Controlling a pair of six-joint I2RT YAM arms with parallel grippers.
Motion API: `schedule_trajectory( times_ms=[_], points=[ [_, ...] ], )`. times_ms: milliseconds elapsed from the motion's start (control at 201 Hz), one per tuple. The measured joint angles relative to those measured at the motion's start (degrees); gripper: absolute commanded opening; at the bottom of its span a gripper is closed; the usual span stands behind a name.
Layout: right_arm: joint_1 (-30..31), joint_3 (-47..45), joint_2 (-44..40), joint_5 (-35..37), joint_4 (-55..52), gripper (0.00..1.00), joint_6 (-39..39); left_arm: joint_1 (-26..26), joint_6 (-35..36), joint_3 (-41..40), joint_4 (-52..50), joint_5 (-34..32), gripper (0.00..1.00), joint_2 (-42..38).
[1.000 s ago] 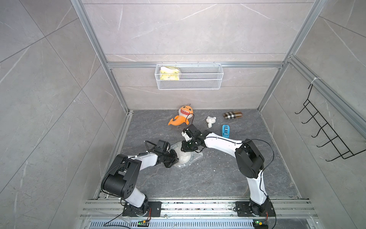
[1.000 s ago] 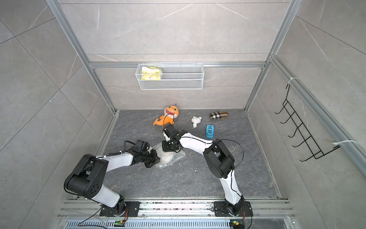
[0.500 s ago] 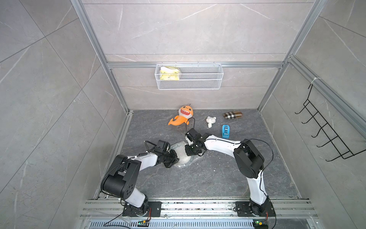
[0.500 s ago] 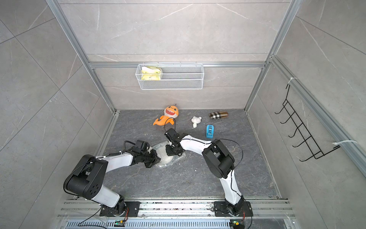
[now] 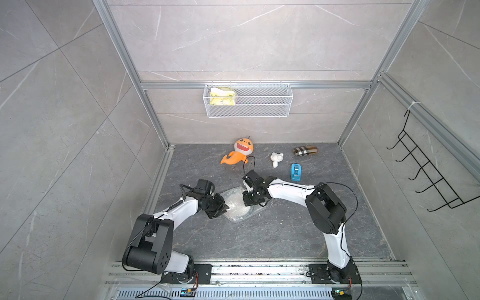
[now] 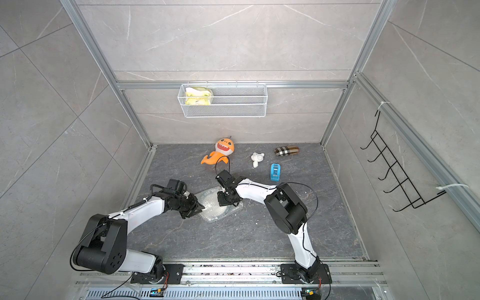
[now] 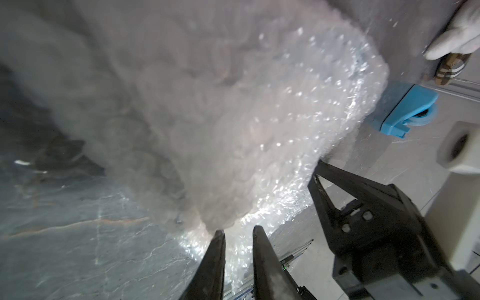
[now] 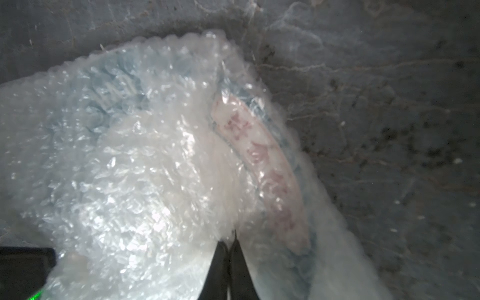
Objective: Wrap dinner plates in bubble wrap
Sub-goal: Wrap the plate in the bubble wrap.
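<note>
1. The left arm (image 5: 181, 207) reaches low from the lower left of the frame toward the middle in both top views, its wrist close over the dark table (image 5: 259, 241)
2. The left gripper (image 7: 237, 231) has its fingers a little apart. The tips stand at the edge of the bubble wrap (image 7: 259, 130), which shows through the gap
3. The right arm (image 5: 288, 188) bends at its elbow on the right side and stretches leftward to the middle, with the wrist turned down
4. The right gripper (image 8: 228, 242) has both fingers pressed together, tips on the bubble wrap; I cannot tell if a thin fold is caught between them
5. The dinner plate (image 8: 262, 166) lies flat at the middle of the table between the two grippers, covered by the crinkled wrap
6. In the right wrist view, a curved band of the rim shows reddish marks like lettering through the wrap, too blurred to read
</note>
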Motion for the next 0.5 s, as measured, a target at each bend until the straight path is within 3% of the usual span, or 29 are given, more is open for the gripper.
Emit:
schedule_trajectory(
  times_ms=[279,498],
  points=[
    [0.00,-0.42,0.00,0.26,0.72,0.05,0.02,1.25,-1.07,6.88,1.18,3.98,0.17,0.11],
    [0.00,-0.57,-0.02,0.26,0.90,0.05,0.02,-2.16,-2.49,9.27,6.03,4.11,0.12,5.92]
  ],
)
